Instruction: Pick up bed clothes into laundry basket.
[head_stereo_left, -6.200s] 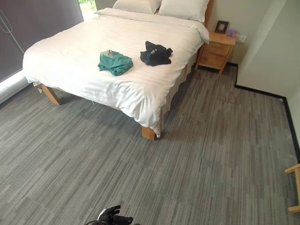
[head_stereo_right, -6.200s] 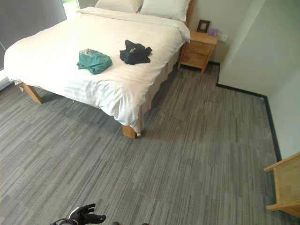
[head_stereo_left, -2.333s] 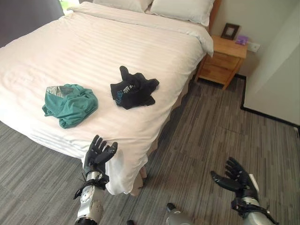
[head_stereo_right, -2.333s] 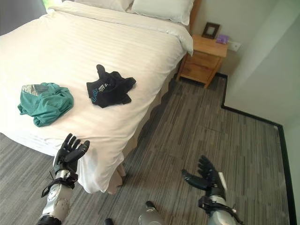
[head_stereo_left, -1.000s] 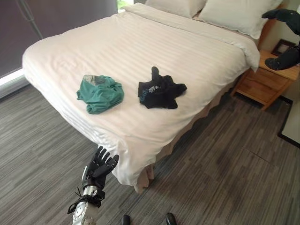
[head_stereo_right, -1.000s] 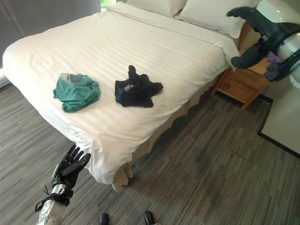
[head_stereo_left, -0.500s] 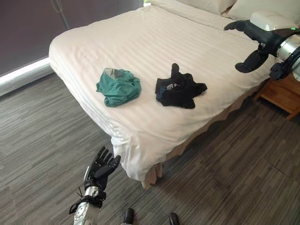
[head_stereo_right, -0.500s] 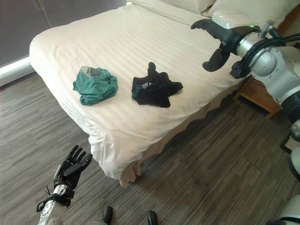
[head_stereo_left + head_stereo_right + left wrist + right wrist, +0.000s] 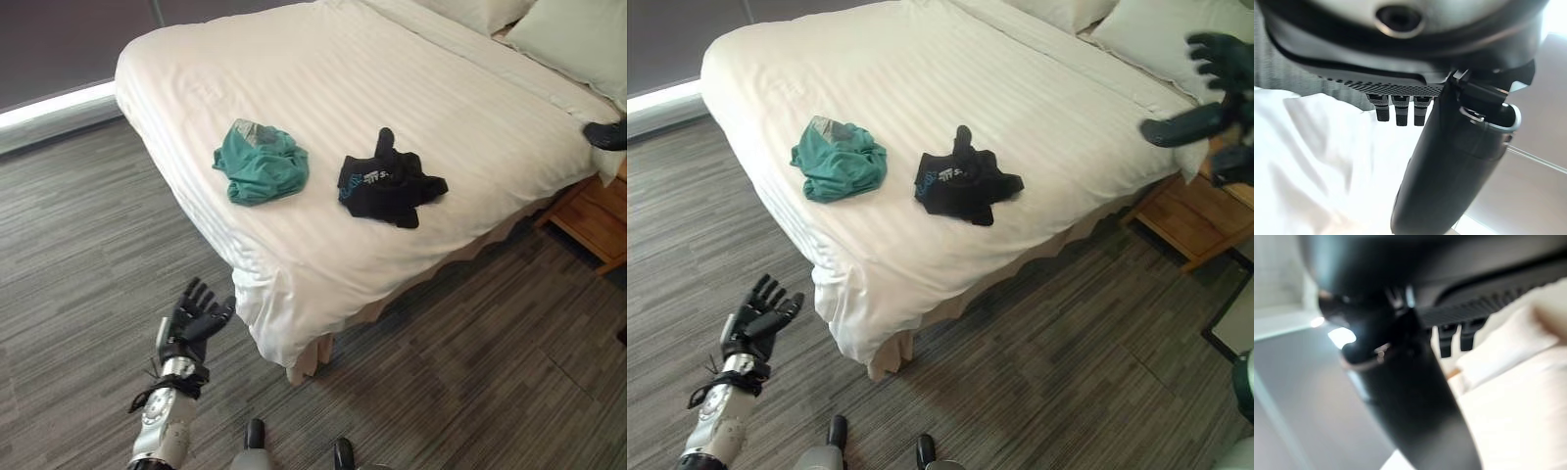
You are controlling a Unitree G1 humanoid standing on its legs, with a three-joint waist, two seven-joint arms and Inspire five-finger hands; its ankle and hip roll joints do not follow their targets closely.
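On the white bed (image 9: pixel 323 69) lie a green cloth (image 9: pixel 261 163) and a black cloth (image 9: pixel 389 182), side by side, not touching. Neither is picked up yet, so the whole job is left. No basket can be seen. The left hand (image 9: pixel 192 316) waits low by the bed corner, fingers spread, holding nothing. The right hand (image 9: pixel 1207 88) is up by the pillows, fingers apart.

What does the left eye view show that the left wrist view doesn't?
Left eye view: crumpled teal garment and crumpled black garment lying apart on the white-sheeted bed, wooden nightstand, right hand at the edge. Left wrist view: a close look along the thumb and straight fingers. Both: the open left hand beside the bed's white sheet.
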